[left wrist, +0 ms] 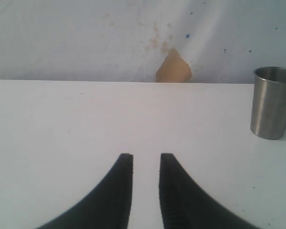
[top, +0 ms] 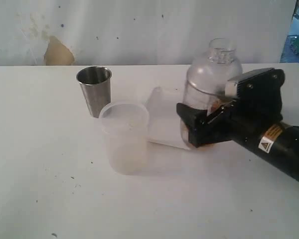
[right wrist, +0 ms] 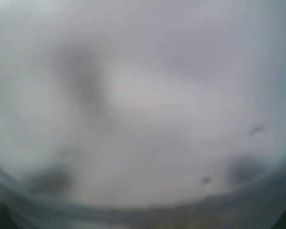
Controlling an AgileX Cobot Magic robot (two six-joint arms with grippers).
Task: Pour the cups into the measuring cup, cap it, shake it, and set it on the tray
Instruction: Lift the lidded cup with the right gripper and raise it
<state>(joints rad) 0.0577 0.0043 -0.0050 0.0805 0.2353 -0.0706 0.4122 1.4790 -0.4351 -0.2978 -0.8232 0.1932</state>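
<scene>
The clear measuring cup [top: 212, 74], with a domed clear cap and narrow neck on top, stands upright over the right part of the white tray [top: 164, 124]. My right gripper [top: 204, 118] is closed round its lower body, hiding its base. A brownish content shows just above the fingers. The right wrist view is filled by the blurred clear wall of the measuring cup [right wrist: 143, 119], and no fingers show there. The steel tumbler [top: 94, 90] [left wrist: 271, 102] and the frosted cup [top: 123, 137] stand left of the tray. My left gripper [left wrist: 146, 156] hovers over bare table, fingers slightly apart and empty.
The white table [top: 50, 174] runs back to a pale wall with a tan patch [top: 57, 52] [left wrist: 173, 67]. The frosted cup almost touches the tray's left edge. The right arm [top: 284, 144] reaches in from the right.
</scene>
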